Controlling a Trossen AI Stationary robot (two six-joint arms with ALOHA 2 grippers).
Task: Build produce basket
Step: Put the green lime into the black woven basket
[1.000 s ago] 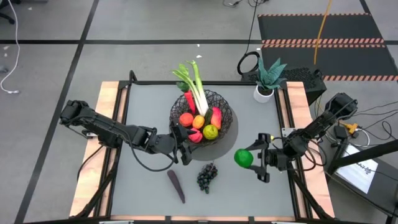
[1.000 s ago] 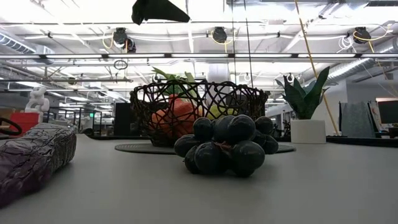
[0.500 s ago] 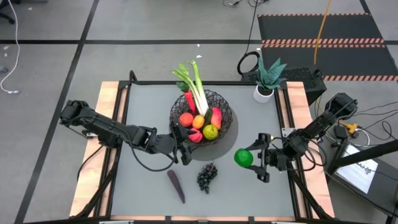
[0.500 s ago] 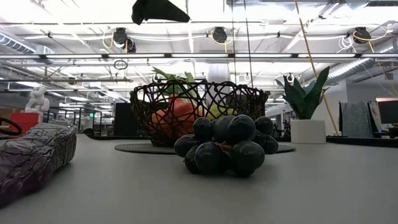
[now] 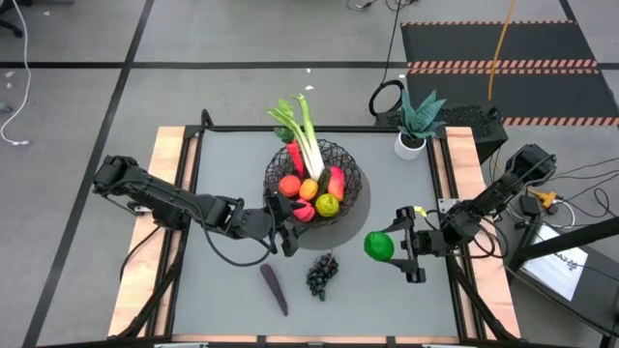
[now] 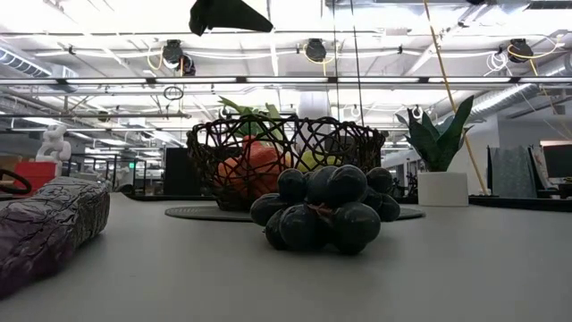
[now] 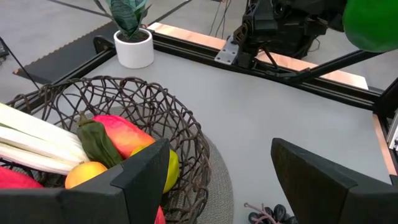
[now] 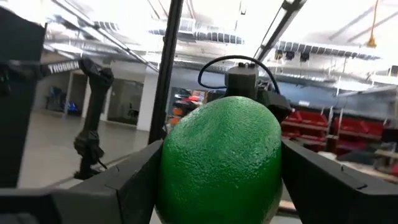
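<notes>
Most produce fills the basket (image 5: 315, 181); grapes (image 5: 322, 274) and eggplant (image 5: 274, 288) lie on the surface. Right gripper (image 5: 397, 246) jaws grip a green fruit (image 5: 378, 246); left gripper (image 5: 281, 224) jaws are open, empty.

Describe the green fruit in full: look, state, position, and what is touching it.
The green fruit is round, bright green, with a finely pebbled, plastic-looking skin. It sits between the two dark fingers of the right gripper, which is shut on it, one finger on each side. In the high view it is to the right of the grapes and below and to the right of the basket, outside it. It is held clear of the table.
</notes>
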